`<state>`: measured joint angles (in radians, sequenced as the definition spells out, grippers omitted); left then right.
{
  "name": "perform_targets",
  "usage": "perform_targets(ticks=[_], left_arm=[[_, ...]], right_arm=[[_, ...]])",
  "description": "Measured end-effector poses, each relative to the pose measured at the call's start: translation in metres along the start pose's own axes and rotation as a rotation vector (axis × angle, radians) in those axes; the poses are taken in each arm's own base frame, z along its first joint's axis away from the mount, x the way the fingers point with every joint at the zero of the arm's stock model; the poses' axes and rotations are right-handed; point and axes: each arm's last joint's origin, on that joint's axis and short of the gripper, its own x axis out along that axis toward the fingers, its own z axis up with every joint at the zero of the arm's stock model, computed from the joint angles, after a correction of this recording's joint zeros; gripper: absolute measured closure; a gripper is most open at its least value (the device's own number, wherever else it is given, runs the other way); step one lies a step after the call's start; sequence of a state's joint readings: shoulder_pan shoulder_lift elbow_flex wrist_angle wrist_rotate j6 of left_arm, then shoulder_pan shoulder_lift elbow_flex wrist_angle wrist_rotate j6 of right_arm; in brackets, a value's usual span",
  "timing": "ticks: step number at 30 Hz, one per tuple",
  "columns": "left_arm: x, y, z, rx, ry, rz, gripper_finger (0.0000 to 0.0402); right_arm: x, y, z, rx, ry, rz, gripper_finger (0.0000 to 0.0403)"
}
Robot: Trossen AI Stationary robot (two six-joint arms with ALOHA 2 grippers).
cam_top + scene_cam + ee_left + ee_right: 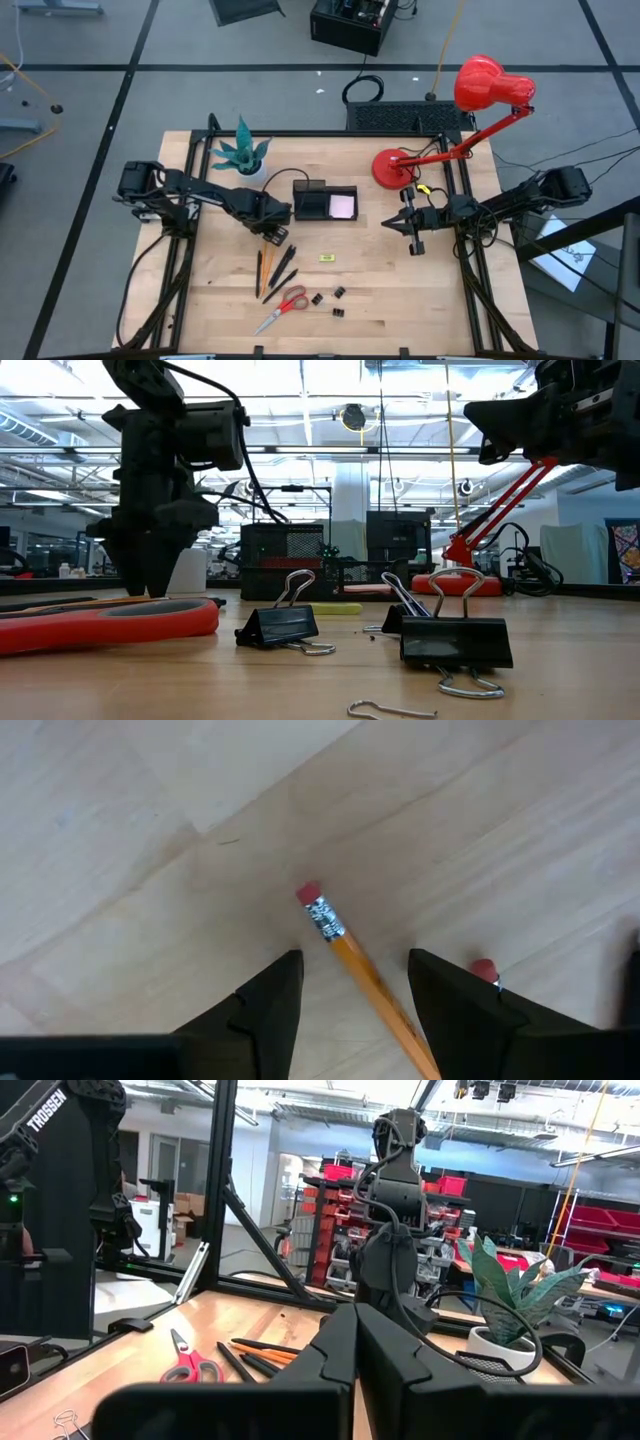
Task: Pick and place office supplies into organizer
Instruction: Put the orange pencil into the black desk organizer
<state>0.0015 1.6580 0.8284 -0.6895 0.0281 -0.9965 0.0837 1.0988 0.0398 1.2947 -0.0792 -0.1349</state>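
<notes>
Left gripper (350, 985), open: straddles orange pencil (345, 945), long axis 11-to-5 o'clock. Right gripper (415, 238) shut, waiting.

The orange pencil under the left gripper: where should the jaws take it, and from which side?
Grip the pencil on its bare orange shaft just below the metal ferrule, coming straight down from above. It lies flat on the table, and the left gripper stands open with one jaw on each side of the shaft, so closing across its narrow width looks likely to hold.
</notes>
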Motion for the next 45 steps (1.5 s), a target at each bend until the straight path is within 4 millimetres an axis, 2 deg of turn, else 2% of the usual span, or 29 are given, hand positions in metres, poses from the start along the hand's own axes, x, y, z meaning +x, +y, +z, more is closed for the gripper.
perform_targets(ticks=[5, 15, 30, 34, 40, 45], left_arm=[[-0.001, 0.000, 0.000, 0.008, 0.003, -0.005, 0.0217], [0.000, 0.002, -0.001, 0.032, 0.005, 0.005, 0.0298], [-0.008, 0.001, -0.001, 0.083, -0.038, -0.027, 0.0389], [-0.014, -0.001, 0.000, 0.102, -0.077, -0.078, 0.0391], [-0.032, -0.008, 0.004, 0.127, -0.182, -0.214, 0.0368], [-0.047, -0.012, 0.006, 0.159, -0.261, -0.310, 0.0374]], right_arm=[[0.000, 0.000, 0.000, 0.000, 0.000, 0.000, 0.0400], [0.000, 0.000, 0.000, -0.006, 0.001, 0.000, 0.0399], [0.000, 0.000, 0.000, -0.007, 0.002, 0.000, 0.0399], [0.000, 0.000, -0.001, -0.007, 0.006, 0.001, 0.0399], [0.000, 0.000, -0.001, -0.007, 0.005, 0.001, 0.0399], [0.000, 0.000, -0.001, -0.007, 0.007, 0.001, 0.0399]])
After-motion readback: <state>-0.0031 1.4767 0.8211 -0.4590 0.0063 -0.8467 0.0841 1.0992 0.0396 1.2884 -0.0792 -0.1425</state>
